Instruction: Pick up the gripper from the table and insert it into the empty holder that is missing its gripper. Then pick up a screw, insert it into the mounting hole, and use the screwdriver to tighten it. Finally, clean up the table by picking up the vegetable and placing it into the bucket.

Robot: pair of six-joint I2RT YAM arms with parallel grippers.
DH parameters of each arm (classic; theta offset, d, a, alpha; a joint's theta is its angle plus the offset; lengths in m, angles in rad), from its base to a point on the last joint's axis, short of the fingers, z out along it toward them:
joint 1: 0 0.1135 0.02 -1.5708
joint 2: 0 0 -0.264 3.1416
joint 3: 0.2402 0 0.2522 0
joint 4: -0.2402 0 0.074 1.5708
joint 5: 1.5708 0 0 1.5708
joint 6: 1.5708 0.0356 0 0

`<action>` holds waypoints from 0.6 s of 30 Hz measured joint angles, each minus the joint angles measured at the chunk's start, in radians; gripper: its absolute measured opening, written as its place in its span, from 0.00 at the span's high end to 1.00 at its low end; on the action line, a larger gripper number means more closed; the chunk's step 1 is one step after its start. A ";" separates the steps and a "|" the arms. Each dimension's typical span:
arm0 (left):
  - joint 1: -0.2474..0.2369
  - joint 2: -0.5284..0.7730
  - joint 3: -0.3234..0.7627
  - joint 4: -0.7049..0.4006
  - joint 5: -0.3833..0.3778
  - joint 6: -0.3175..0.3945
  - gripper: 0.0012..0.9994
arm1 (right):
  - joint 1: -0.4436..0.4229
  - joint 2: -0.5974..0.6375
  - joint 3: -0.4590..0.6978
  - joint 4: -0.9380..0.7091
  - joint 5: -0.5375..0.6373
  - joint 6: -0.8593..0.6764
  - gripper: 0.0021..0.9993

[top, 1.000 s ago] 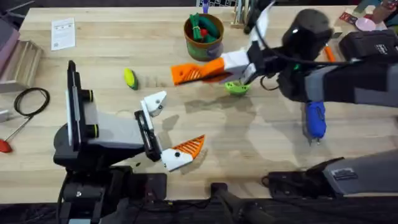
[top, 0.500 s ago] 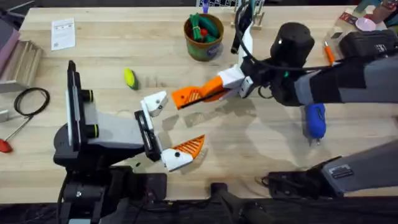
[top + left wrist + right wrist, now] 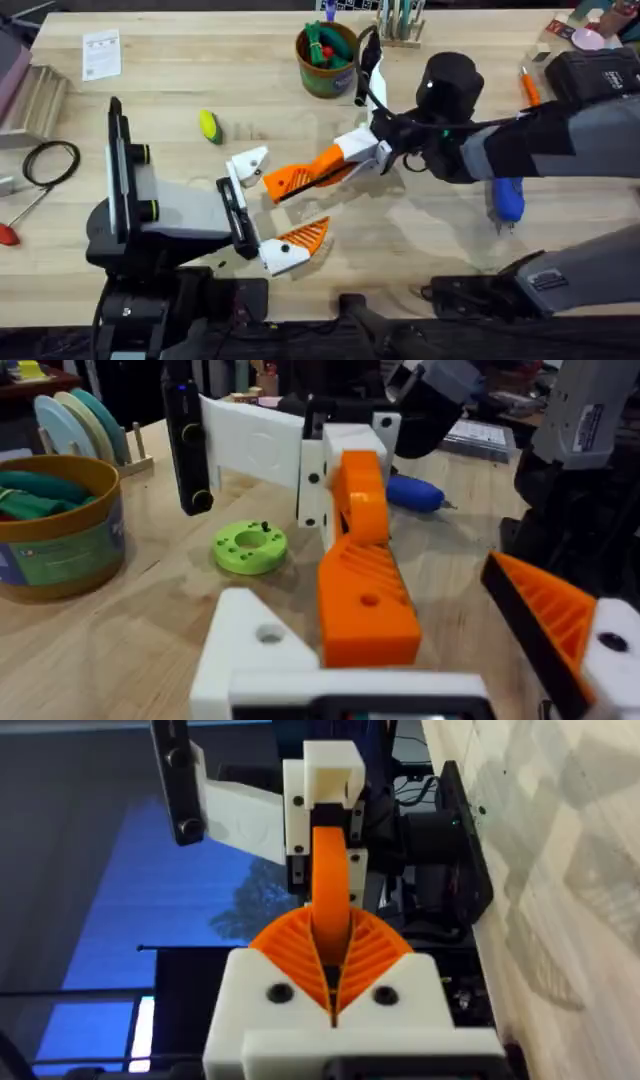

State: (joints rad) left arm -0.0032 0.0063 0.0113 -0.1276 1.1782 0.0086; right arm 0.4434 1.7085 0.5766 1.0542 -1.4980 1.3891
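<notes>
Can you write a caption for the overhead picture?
The right hand carries the orange gripper toward the left hand's empty white holder.

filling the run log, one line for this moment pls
right tool: shut on gripper | at holder | left tool: open | vegetable on table

You won't find any text you can read here. The white paper card point(image 3: 101, 53) at the far left of the table point(image 3: 200, 90) carries print and a square code, but both are too small to make out.
</notes>
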 joint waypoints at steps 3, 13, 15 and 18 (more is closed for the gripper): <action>0.000 0.000 0.000 0.000 0.000 0.000 0.01 | 0.001 0.000 0.000 0.000 0.018 0.003 0.99; 0.000 0.000 0.000 0.000 0.000 0.000 0.01 | 0.002 0.000 0.000 0.001 0.091 0.002 0.99; 0.000 0.000 0.000 0.000 0.000 0.000 0.01 | 0.006 0.000 0.000 0.001 0.097 0.002 0.99; 0.000 0.000 0.000 0.000 -0.001 -0.001 0.01 | 0.015 0.000 0.000 0.001 0.100 -0.002 0.99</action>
State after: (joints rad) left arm -0.0032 0.0063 0.0113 -0.1276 1.1773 0.0078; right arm 0.4581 1.7087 0.5766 1.0554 -1.3979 1.3869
